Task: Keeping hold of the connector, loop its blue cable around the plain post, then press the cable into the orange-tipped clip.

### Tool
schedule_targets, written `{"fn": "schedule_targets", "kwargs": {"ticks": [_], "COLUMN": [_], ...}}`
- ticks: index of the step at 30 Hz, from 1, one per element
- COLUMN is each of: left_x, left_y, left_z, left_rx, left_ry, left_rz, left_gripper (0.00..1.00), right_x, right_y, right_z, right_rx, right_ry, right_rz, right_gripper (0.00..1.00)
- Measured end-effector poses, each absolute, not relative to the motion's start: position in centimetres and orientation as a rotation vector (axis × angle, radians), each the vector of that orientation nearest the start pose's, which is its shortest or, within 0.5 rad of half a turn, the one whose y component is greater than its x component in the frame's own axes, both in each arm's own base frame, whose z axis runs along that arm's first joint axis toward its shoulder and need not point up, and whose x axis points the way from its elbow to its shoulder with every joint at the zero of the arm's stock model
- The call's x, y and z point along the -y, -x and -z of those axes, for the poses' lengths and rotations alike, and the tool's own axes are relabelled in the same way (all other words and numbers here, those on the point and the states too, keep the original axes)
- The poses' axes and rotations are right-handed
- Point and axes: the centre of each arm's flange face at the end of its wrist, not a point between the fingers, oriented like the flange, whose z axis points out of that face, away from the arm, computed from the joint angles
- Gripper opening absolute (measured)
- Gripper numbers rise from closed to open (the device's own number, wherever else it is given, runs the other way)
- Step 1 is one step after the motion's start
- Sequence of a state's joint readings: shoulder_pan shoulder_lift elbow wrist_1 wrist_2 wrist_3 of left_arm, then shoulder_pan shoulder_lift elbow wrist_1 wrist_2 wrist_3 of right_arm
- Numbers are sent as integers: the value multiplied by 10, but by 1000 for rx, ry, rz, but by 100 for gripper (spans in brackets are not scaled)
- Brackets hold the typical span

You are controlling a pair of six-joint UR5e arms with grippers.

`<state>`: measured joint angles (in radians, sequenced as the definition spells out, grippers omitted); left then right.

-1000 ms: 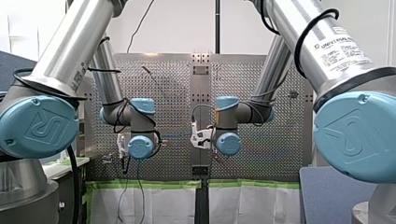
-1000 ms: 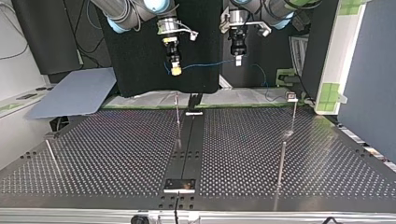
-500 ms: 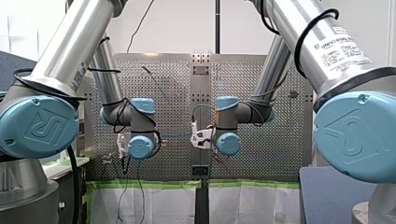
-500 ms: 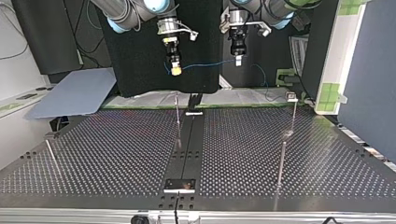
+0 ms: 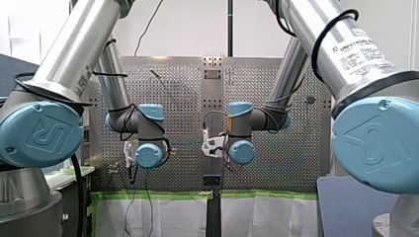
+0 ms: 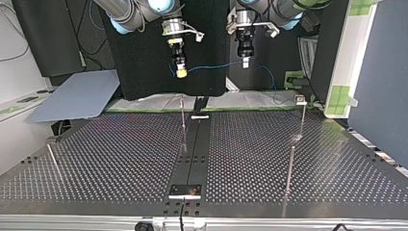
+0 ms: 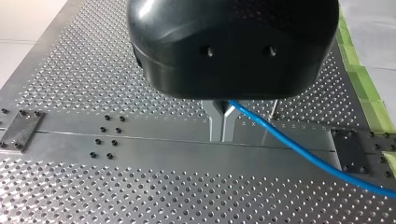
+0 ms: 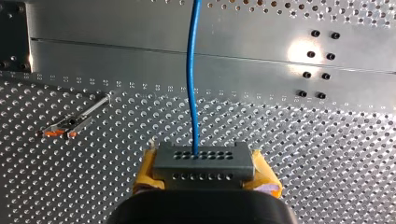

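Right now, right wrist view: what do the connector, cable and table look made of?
The connector: dull grey block with two rows of holes, plastic or coated metal; cannot tell which. The blue cable: smooth, bending jacket, likely plastic insulation. The table: bare silvery perforated metal, probably aluminium, given the bright glare spot.

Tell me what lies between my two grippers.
Only the blue cable, strung through the air from the connector in my right gripper to my left gripper; the top view shows it.
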<state>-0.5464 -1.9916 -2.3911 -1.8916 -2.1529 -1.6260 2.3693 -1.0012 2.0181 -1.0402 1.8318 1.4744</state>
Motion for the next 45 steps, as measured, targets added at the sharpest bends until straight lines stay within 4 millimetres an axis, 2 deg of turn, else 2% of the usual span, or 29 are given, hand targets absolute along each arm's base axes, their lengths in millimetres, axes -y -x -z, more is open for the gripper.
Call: {"fn": "schedule_targets", "kwargs": {"ticks": [13,26,28,37,45], "left_x": [267,267,266,239,219], "left_y": [-287,-287,-287,-276,-247], "left_z": [-80,-80,-80,-49,-25], "left_rx": [-1564,-1564,-1565,-1624,-1677], "left_ry": [74,74,74,52,29], "left_rz": [18,18,18,-6,-25], "left_gripper": [0,0,0,0,0], "right_x": [292,275,274,273,273], "right_y": [-460,-455,-454,-453,-453], "right_z": [-86,-22,-18,-13,-13], "right_rx": [804,811,812,814,814], "right_ry": [-1609,-1750,-1759,-1766,-1767], "right_rz": [-1543,-1456,-1449,-1442,-1442], "right_gripper": [0,0,0,0,0]}}
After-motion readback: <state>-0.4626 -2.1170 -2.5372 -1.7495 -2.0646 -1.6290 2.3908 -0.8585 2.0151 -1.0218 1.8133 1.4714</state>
